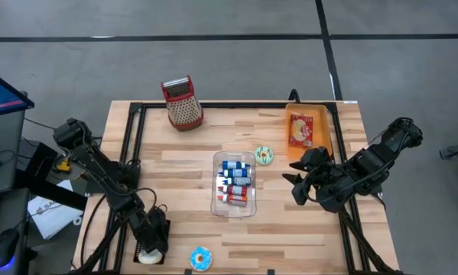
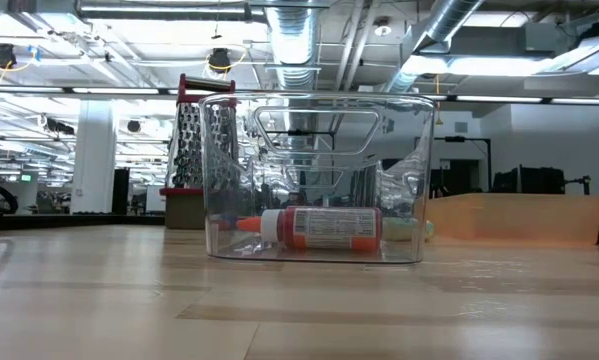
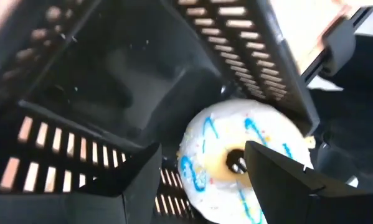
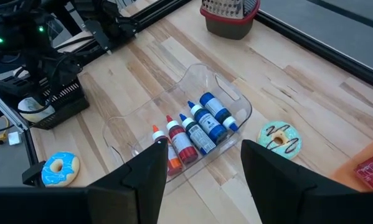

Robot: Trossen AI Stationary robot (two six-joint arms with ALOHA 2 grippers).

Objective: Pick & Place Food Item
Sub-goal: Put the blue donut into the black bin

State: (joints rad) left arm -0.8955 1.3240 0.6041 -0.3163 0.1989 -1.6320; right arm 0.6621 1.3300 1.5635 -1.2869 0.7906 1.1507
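We locate the left gripper [image 1: 151, 246] at the table's near-left corner, pointing steeply down over a black slotted bin [image 3: 99, 87]. Its fingers [image 3: 279, 180] stand apart and grip nothing. Directly below and between them lies the white donut [image 3: 230, 158] with blue icing lines, resting inside the bin; one fingertip overlaps the donut's hole in the left wrist view, and we cannot tell whether it touches. In the high view we see only a pale edge of the donut [image 1: 148, 257] just under the gripper.

We find a blue donut [image 1: 201, 258] on the table just beside the left gripper, toward the table's middle.

The right gripper [image 1: 301, 183] waits raised near the table's right side, fingers [image 4: 142, 171] apart and empty. Ahead of it stands the clear box [image 4: 233, 102] of bottles [image 4: 195, 130], with a green donut [image 4: 279, 138] beside the box and an orange tray [image 1: 324, 126] close by.
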